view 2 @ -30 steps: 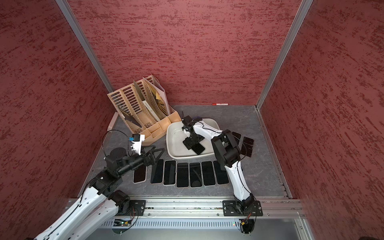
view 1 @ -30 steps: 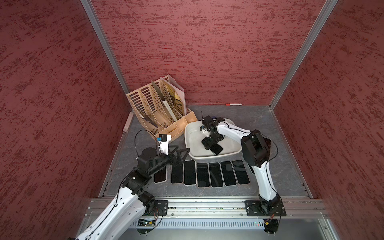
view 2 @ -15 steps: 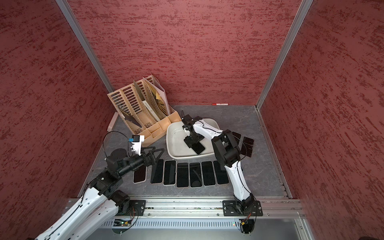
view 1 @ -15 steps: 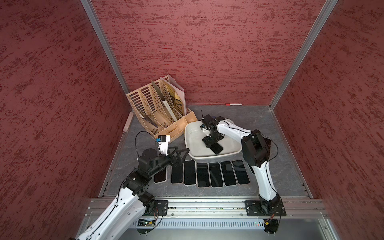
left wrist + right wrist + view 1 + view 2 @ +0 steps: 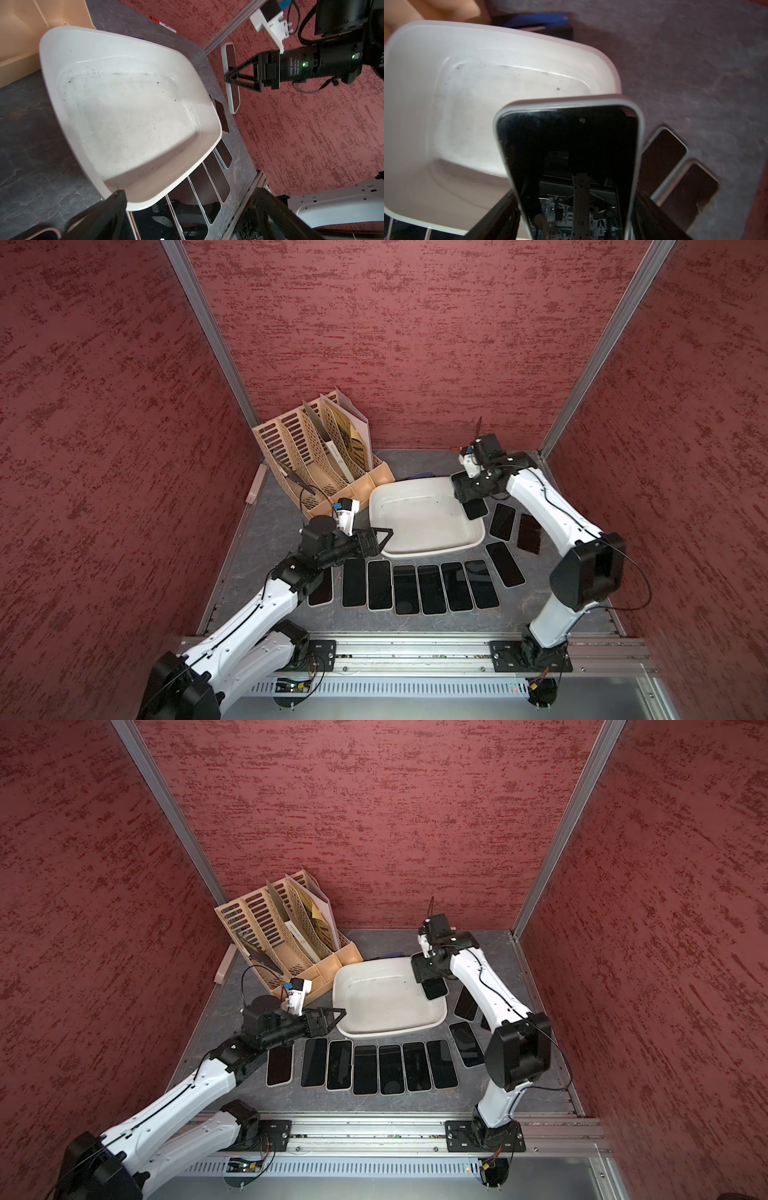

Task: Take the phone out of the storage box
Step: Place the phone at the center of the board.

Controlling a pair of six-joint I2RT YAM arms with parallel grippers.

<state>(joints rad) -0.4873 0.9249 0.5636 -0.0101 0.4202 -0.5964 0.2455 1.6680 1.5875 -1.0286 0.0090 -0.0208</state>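
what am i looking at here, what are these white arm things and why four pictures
Two white robot arms are bolted to a rail in front of the table. Two pictures look down from overhead; the other two come from a camera on each wrist. On the table sit a beige file organizer, an off-white storage box, empty, and a row of phones. The right hand holds one phone lifted by the box's edge. The left hand is open beside the box, holding nothing.

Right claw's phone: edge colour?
Phone: pale grey-white rim, black screen; right wrist view shows it best.
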